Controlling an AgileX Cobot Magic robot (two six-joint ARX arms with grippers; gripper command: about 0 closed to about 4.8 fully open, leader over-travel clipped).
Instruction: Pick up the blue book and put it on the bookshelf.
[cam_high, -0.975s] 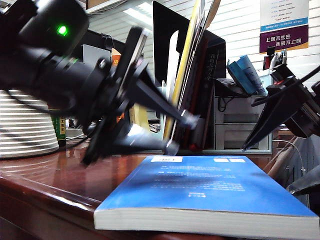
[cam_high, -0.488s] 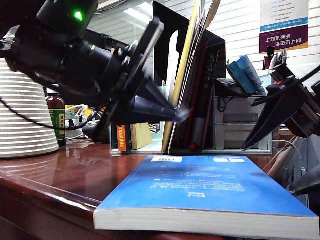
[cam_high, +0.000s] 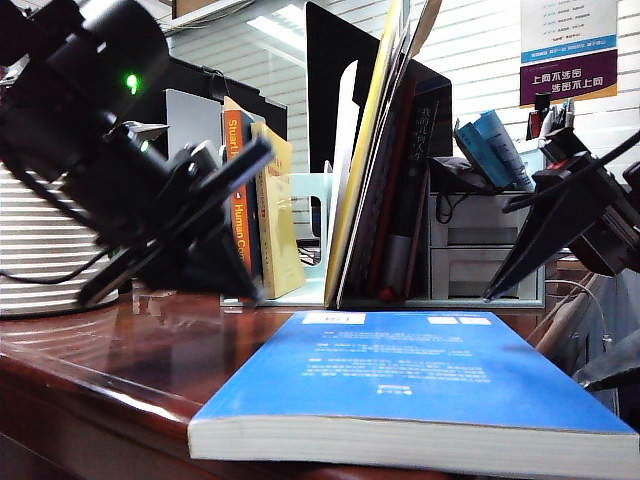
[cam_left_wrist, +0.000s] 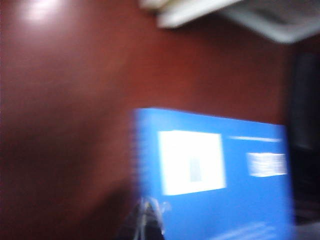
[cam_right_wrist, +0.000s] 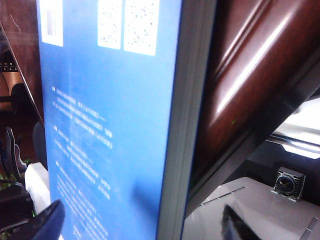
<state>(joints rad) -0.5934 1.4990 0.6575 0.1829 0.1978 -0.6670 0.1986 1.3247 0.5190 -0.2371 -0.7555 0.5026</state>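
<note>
The blue book (cam_high: 420, 385) lies flat on the dark red table (cam_high: 110, 350), bright blue back up, near the front edge. It also fills the right wrist view (cam_right_wrist: 105, 125) and shows blurred in the left wrist view (cam_left_wrist: 215, 175). My left gripper (cam_high: 243, 288) is shut and empty, pointing down at the table just behind the book's far left corner; its tips (cam_left_wrist: 148, 220) sit at the book's edge. My right gripper (cam_high: 500, 250) hangs open at the book's right side, and its fingers (cam_right_wrist: 140, 225) straddle the book's long edge from the side. The mint-green bookshelf (cam_high: 318, 205) stands behind.
The bookshelf holds an orange-spined book (cam_high: 236, 190) and several leaning books (cam_high: 385, 170). A two-drawer unit (cam_high: 480, 255) stands to its right. A white ribbed object (cam_high: 40, 250) sits at the far left. The table's front edge runs close under the book.
My left arm has swung down and to the left, away from the front of the bookshelf, and its jaws have closed. The orange-spined book now shows. The right arm and the blue book have not moved.
</note>
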